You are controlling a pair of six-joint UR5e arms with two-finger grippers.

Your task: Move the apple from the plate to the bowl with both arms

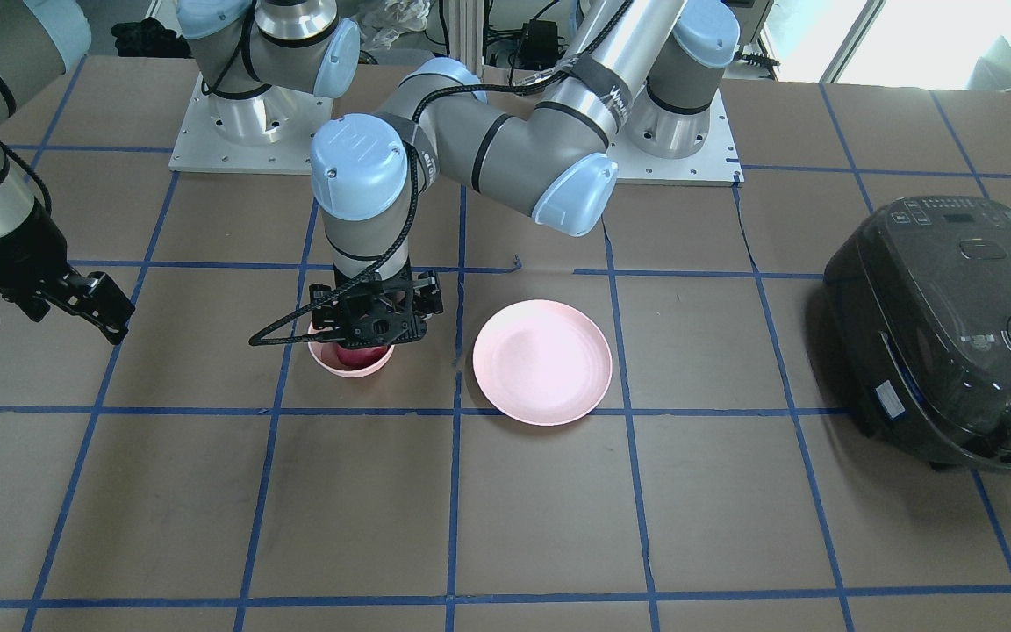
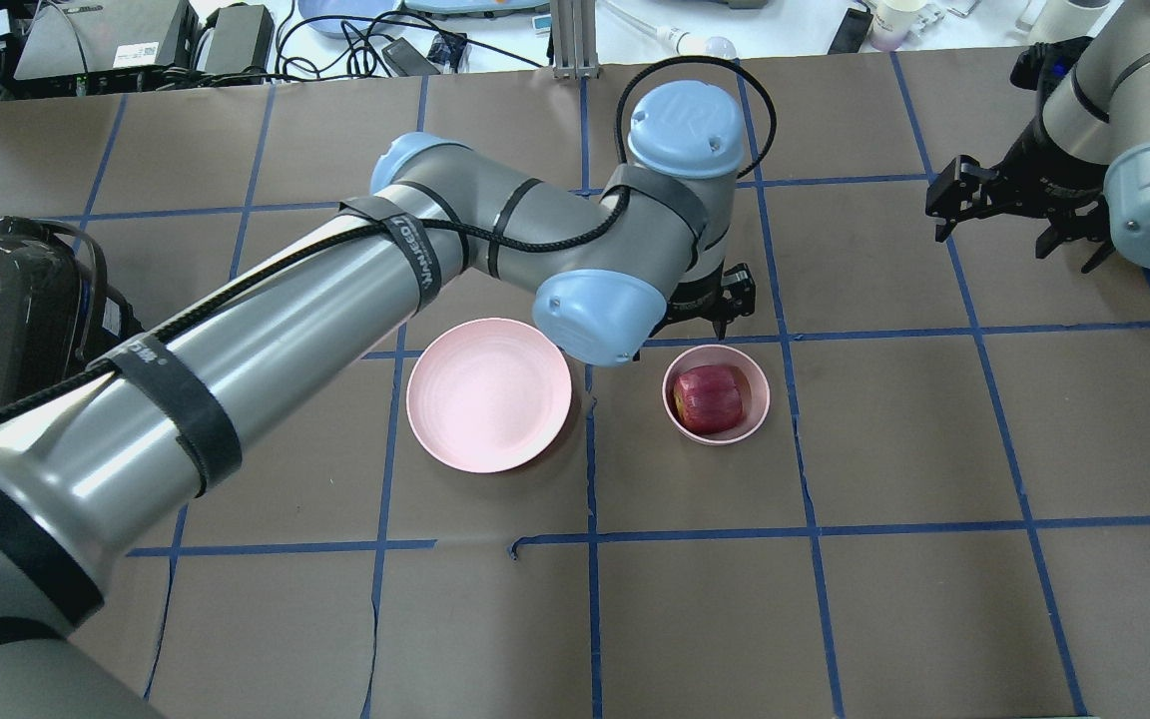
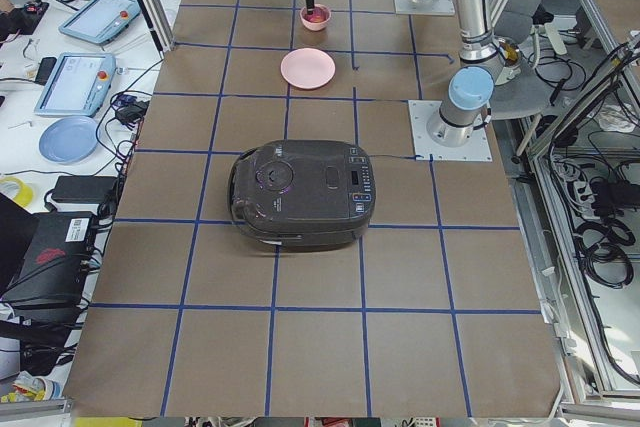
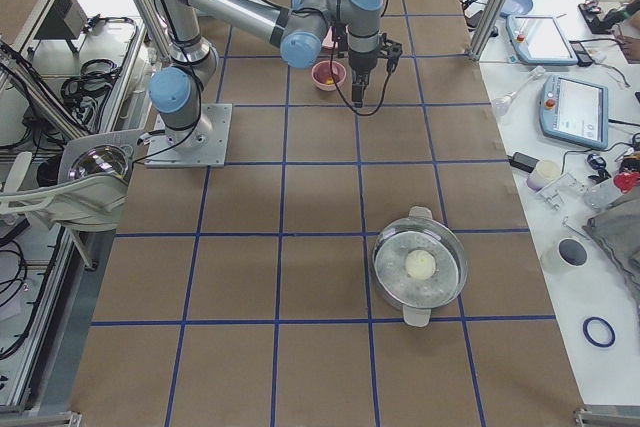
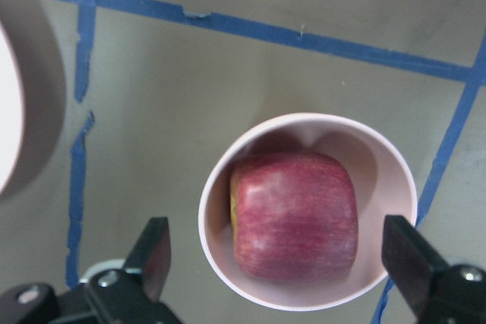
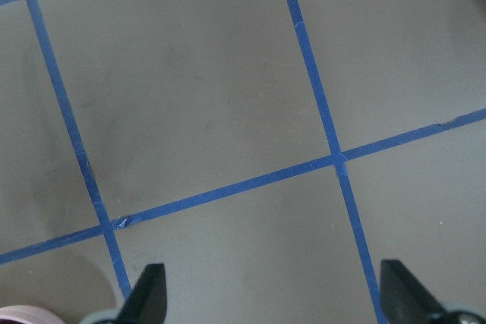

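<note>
The dark red apple (image 2: 707,397) lies inside the small pink bowl (image 2: 757,399); it also shows in the left wrist view (image 5: 295,214) and, partly hidden, in the front view (image 1: 356,356). The wide pink plate (image 2: 488,394) is empty, to the bowl's left in the overhead view. My left gripper (image 5: 277,256) hovers directly above the bowl (image 5: 228,263), open and holding nothing, with a finger on each side of the bowl. In the front view the left gripper (image 1: 374,320) covers the bowl's far half. My right gripper (image 2: 1009,215) is open and empty, well off to the right, above bare table (image 6: 228,111).
A black rice cooker (image 1: 953,333) stands at the table's end on my left side. A metal pot (image 4: 420,265) stands toward the end on my right. Blue tape lines grid the brown table. The left arm's elbow (image 2: 595,315) hangs beside the plate.
</note>
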